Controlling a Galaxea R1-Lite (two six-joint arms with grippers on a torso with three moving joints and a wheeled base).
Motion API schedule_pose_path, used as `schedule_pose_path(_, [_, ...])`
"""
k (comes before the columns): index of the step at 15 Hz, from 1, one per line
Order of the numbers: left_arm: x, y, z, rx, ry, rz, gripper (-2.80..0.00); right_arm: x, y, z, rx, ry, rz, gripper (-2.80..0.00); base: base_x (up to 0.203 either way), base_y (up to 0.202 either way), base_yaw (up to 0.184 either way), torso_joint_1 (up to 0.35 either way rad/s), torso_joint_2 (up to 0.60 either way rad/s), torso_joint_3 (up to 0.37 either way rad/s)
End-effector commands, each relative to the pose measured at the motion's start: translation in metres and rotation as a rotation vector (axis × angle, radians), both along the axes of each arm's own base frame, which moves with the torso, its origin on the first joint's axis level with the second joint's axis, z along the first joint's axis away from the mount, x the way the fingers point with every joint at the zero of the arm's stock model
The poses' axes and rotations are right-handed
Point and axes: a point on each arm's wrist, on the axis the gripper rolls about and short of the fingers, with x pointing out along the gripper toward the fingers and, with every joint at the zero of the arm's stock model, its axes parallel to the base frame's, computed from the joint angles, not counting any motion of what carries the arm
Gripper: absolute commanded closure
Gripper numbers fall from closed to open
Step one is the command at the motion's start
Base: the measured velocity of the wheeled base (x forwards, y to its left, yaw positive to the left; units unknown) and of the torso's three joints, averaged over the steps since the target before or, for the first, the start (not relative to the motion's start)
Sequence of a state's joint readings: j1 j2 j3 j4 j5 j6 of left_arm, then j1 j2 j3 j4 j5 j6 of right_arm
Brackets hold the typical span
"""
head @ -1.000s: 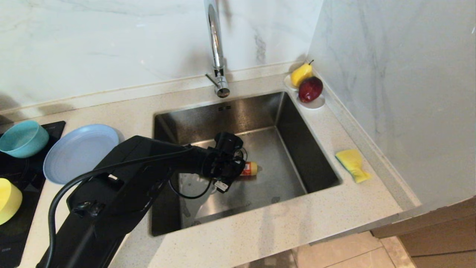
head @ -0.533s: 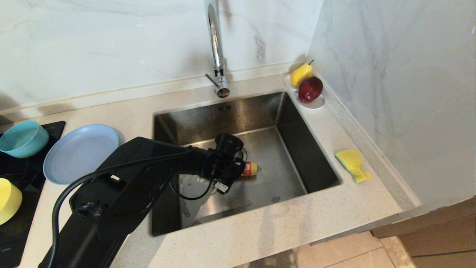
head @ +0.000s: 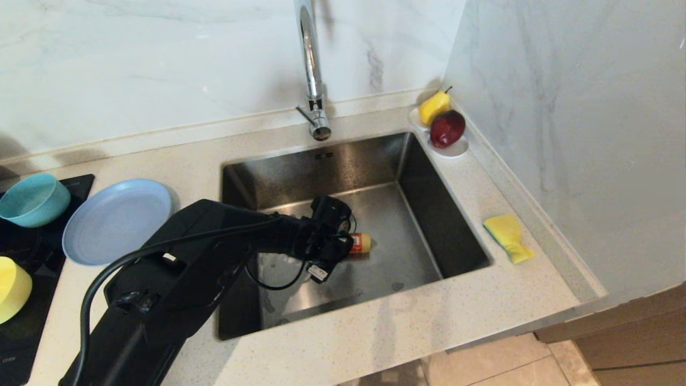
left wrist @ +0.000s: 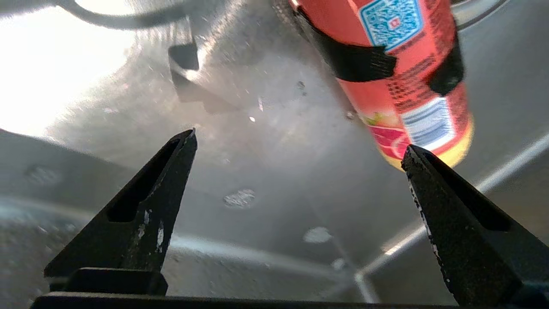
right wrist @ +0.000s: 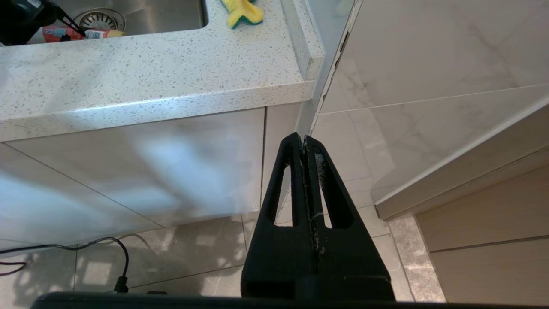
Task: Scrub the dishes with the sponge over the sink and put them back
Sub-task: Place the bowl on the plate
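- Your left gripper (left wrist: 300,150) hangs inside the sink (head: 429,214), jaws wide, just beside the lying detergent bottle (head: 360,243).
- Your right gripper (right wrist: 304,141) sits parked above tabletop (head: 375,332) height, jaws pressed together.
- Sponge (head: 508,236) lies right of the sink; plate (head: 115,219) and bowls to its left.

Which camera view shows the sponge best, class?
The head view: the whole yellow sponge lies in plain sight on the counter right of the sink. The right wrist view cuts it off at the edge; the left wrist view shows none.
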State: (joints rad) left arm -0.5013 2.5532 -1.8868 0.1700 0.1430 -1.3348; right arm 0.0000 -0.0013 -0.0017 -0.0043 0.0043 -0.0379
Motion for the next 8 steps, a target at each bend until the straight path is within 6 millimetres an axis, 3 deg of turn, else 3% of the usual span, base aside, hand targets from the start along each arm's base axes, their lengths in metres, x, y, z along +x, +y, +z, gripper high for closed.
schedule_pose_path(1, [0.0004, -0.0001, -0.0075, 0.027, 0.007, -0.003, -2.8, 0.0001, 0.0, 0.0, 0.0, 0.001, 0.0, 0.0, 0.0, 0.0, 0.0, 0.0, 0.0, 0.0])
schedule_pose_path(8, [0.0006, -0.0008, -0.0119, 0.053, 0.004, -0.018, -2.8, 0.0001, 0.0, 0.0, 0.0, 0.001, 0.0, 0.0, 0.0, 0.0, 0.0, 0.0, 0.0, 0.0])
